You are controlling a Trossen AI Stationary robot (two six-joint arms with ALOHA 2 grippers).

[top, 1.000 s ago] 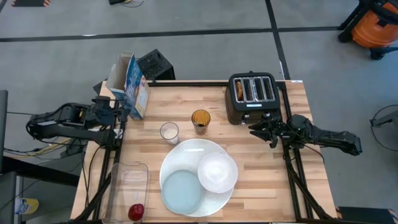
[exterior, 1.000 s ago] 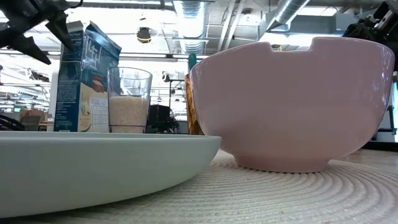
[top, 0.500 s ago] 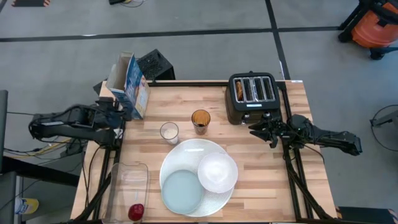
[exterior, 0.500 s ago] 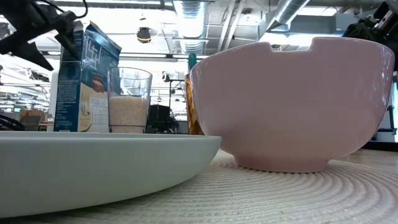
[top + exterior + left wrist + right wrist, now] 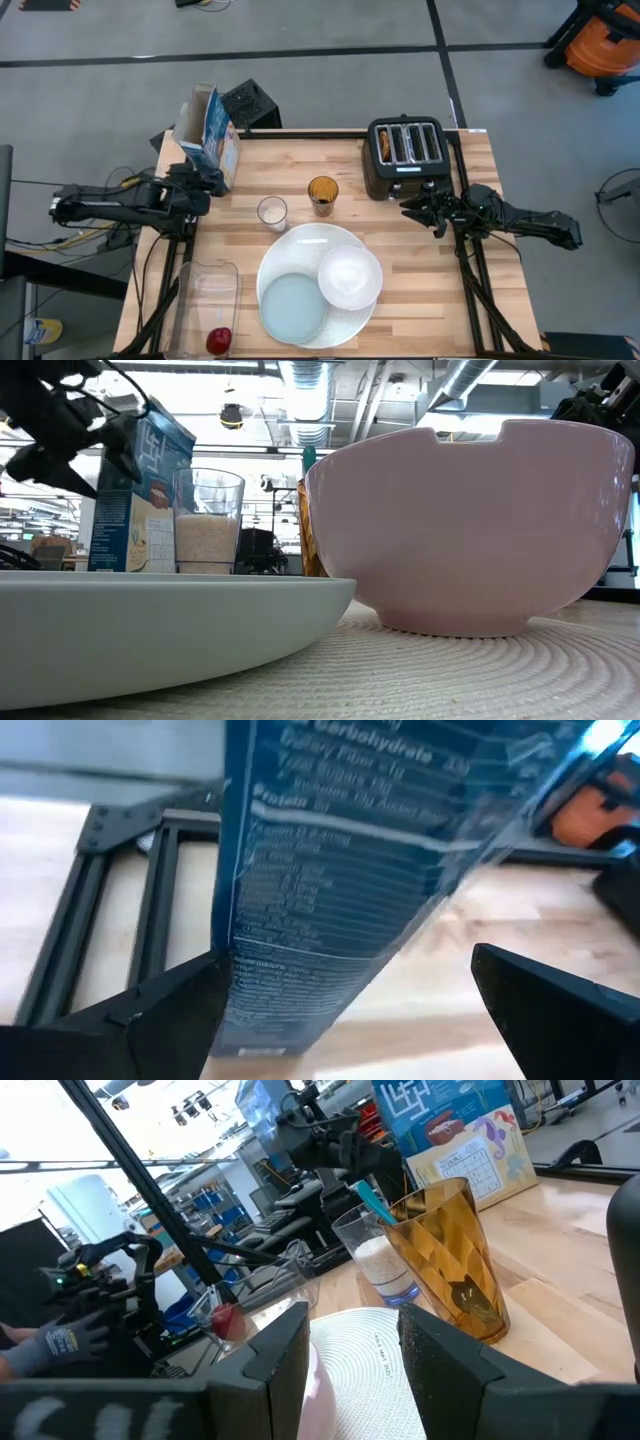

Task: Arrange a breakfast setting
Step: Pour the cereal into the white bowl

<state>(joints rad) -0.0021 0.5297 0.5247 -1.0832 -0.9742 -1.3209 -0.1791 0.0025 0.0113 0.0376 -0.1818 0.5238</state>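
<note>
While the blue cereal box (image 5: 213, 140) stands at the desk's (image 5: 270, 165) far left corner, the left pincer (image 5: 205, 180) has slid in from the desk's edge and now straddles the box well above its base, spread, not yet pinching; the pour seems next. Toward the desk's near side, the white bowl (image 5: 350, 277) and small pale-blue plate (image 5: 294, 308) sit empty on the large white placemat (image 5: 310, 242); the clear tub (image 5: 207, 300) holds the red apple (image 5: 218, 341); the toaster (image 5: 405, 155) holds the bagel (image 5: 385, 145). Beside the toaster, the right pincer (image 5: 412, 207) waits, spread.
</note>
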